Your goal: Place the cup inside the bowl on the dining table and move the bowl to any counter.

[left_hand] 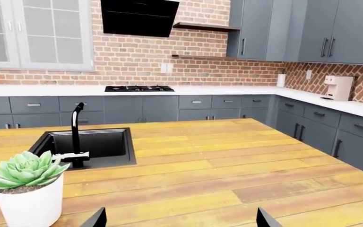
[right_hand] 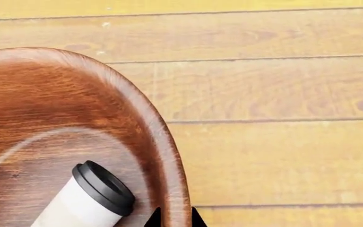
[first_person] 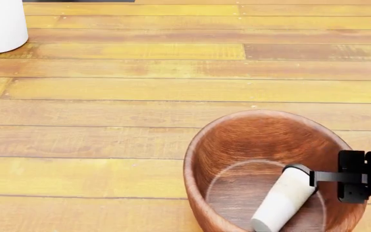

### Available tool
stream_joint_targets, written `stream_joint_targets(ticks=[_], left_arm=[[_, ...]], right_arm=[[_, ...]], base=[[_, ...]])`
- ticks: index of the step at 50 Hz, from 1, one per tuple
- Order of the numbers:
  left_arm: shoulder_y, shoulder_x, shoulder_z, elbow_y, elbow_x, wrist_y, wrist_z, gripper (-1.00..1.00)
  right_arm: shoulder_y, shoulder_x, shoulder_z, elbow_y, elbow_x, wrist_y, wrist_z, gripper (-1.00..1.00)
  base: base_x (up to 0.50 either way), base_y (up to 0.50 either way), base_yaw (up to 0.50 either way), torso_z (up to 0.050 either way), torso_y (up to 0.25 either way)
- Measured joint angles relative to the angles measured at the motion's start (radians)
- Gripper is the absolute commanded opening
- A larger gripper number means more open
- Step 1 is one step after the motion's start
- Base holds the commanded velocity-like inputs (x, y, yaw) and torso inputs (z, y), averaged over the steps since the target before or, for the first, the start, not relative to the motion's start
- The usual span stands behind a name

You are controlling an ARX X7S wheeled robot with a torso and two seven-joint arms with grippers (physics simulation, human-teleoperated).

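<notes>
Over the bowl (first_person: 237,145) rim, right hand (right_hand: 174,217) pinching the wall, cup (first_person: 282,198) inside.

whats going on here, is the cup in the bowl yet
Yes. The cup lies on its side inside the wooden bowl, which sits on the dining table. The right pincer straddles the bowl's rim beside the cup's lid. The left pincer hangs open over the table, holding nothing.
</notes>
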Motion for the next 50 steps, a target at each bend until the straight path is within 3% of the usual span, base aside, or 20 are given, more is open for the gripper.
stream_joint_targets(ticks=[45,50], left_arm=[[0.054,-0.027,-0.021,0.035,-0.037,0.044,-0.022,1.0],[0.048,-0.026,-0.017,0.032,-0.038,0.042,-0.024,1.0]], right_arm=[[0.135,-0.002,0.083,0.105,0.11,-0.033,0.043,-1.0],[0.146,-0.004,0.084,0.111,0.099,-0.028,0.035,-1.0]], base=[[0.0,0.0,0.0,0.0,0.0],[-0.38,0.0,0.0,0.0,0.003]])
